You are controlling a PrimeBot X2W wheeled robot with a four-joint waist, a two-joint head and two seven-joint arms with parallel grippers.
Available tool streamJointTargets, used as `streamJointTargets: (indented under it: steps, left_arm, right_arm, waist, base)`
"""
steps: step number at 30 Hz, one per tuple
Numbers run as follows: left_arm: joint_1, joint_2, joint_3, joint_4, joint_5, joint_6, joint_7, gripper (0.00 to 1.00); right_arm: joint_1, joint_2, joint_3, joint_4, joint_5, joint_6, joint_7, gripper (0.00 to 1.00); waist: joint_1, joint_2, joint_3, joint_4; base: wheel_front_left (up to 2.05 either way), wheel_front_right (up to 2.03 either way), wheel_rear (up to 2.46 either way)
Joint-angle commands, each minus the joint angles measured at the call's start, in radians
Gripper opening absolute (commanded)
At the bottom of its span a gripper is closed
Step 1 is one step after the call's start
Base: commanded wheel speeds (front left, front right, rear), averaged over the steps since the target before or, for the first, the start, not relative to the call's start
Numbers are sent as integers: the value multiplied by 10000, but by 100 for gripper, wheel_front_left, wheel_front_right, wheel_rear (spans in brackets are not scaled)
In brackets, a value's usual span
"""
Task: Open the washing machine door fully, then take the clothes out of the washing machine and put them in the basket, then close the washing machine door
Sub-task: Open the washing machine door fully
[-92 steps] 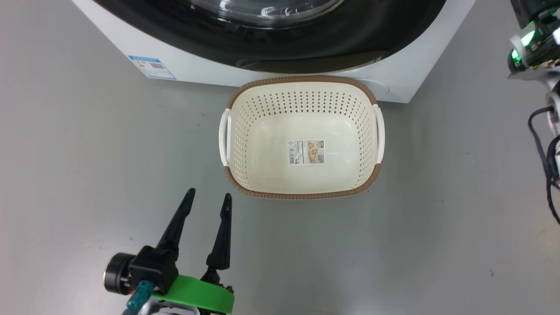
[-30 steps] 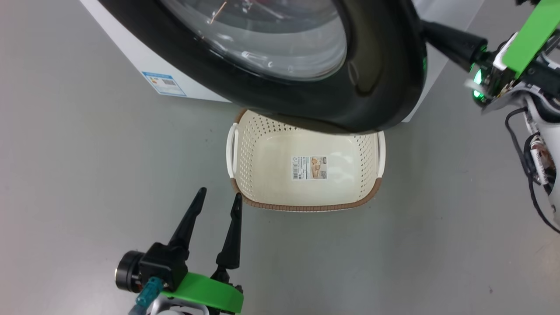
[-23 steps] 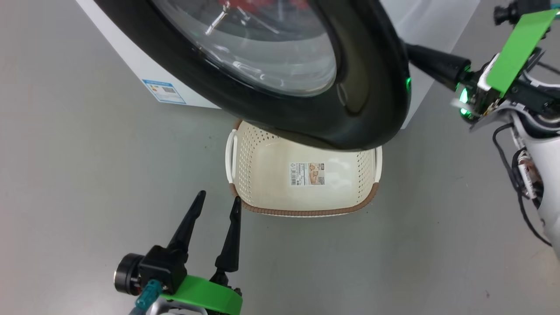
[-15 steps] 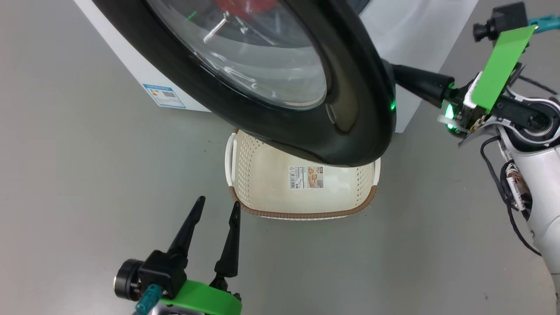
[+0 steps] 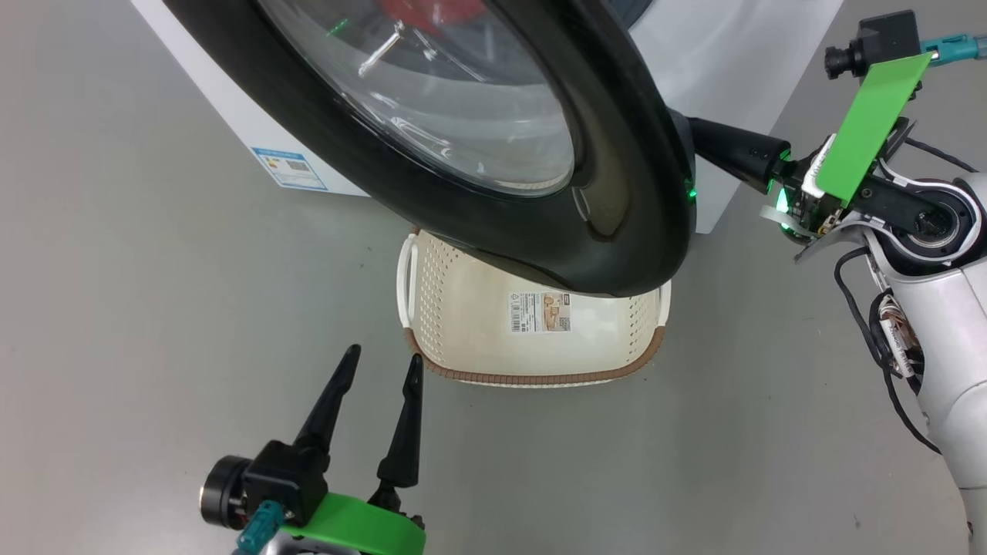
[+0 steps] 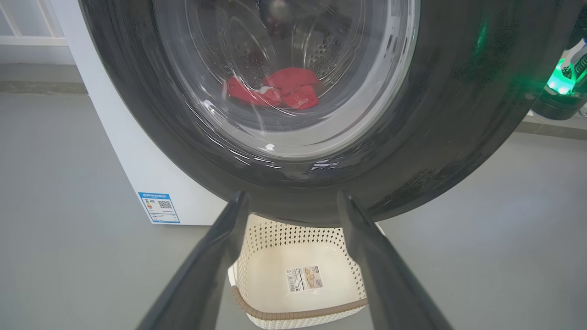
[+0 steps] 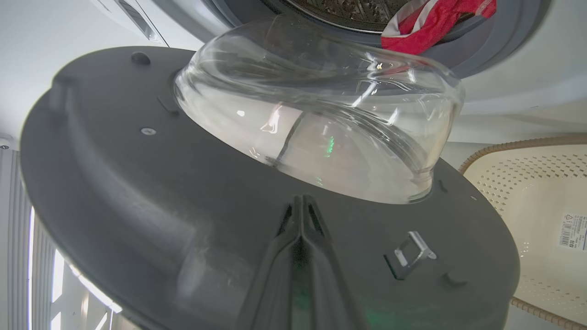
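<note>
My right fingers [image 7: 286, 266], pressed together with nothing between them, lie against the dark inner face of the washing machine door [image 5: 617, 193], tips just below its glass bowl [image 7: 321, 114] (a closed pair makes a firm pusher for swinging it wider, I judge). Beyond those tips the red clothes [image 7: 426, 23] lie inside the washing machine [image 7: 504, 91]. My left fingers [image 5: 401, 432] hover spread apart and empty, with the basket [image 5: 532, 378] just ahead of them beneath the half-open door, placed to catch the clothes.

- washing machine door [image 5: 632, 193]: glossy black plastic rim, smooth clear glass bowl, matt dark grey inner face
- basket [image 5: 439, 308]: cream perforated plastic, brown woven-look rim
- clothes [image 6: 284, 89]: soft red cloth
- floor [image 5: 154, 308]: smooth matt grey
</note>
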Motion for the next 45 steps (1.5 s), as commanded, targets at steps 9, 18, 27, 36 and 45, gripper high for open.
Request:
streamJointTargets:
  steps: [9, 18, 27, 36, 45]
  left_arm:
    - [102, 108, 492, -216, 54, -48, -122, 100]
    - [296, 108, 888, -133, 114, -150, -122, 100]
    - [669, 108, 1337, -61, 279, -289, -122, 100]
    - [1063, 108, 1822, -71, 390, -381, -122, 100]
    - [1276, 108, 2080, -39, 493, -488, -122, 100]
  right_arm:
    - [461, 92, -208, -251, -401, 6, -619, 40]
    - [1309, 148, -338, -207, -653, 6, -1288, 100]
    - [2433, 144, -410, -206, -722, 6, -1786, 100]
    - [3578, 117, -512, -197, -679, 6, -2150, 100]
    - [4892, 211, -521, -245, -668, 6, -2482, 100]
  waist:
    - [0, 0, -183, -127]
    - [0, 0, -534, -573]
    - [0, 0, -973, -992]
    - [0, 0, -1338, -1369]
    - [0, 0, -1549, -1629]
  base:
    - [0, 0, 0]
    - [0, 0, 0]
    - [0, 0, 0]
    - [0, 0, 0]
    - [0, 0, 0]
